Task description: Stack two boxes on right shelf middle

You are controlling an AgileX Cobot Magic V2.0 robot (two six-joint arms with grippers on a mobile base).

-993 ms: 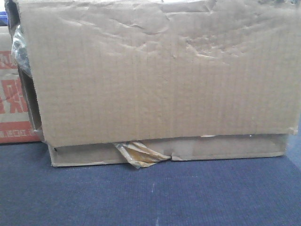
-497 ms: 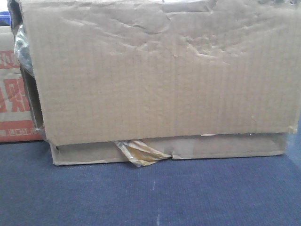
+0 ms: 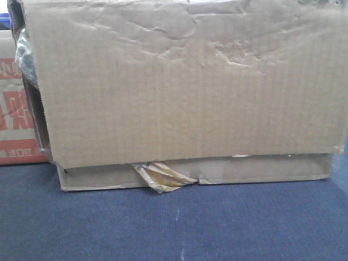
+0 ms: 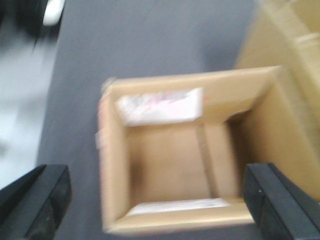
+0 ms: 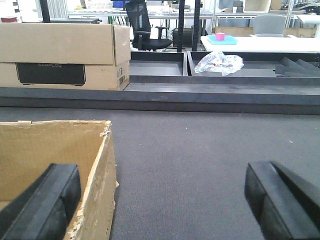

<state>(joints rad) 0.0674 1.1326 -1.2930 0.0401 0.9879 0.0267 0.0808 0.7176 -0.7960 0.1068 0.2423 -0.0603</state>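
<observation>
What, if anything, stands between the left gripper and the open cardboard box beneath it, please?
Nothing visible does. The open cardboard box lies straight below the left gripper, with its jaws spread to either side, though the picture is blurred.

The front view holds three cartons: two plain brown ones, a wide tall box [image 3: 185,87] with a thin flat box [image 3: 261,169] under it, plus one red-printed carton [image 3: 13,119] at the left edge. One scrap of torn yellowish tape [image 3: 163,176] sits at their seam.

The left wrist view shows two cardboard boxes: one open-topped box [image 4: 170,165] bearing two white patches [image 4: 160,106], and one tan box [image 4: 295,55] at the upper right.

The right wrist view also counts two, one torn-edged open box [image 5: 55,150] and one closed carton [image 5: 60,52], along with one crumpled plastic bag [image 5: 218,63] and one black office chair [image 5: 142,25].
</observation>
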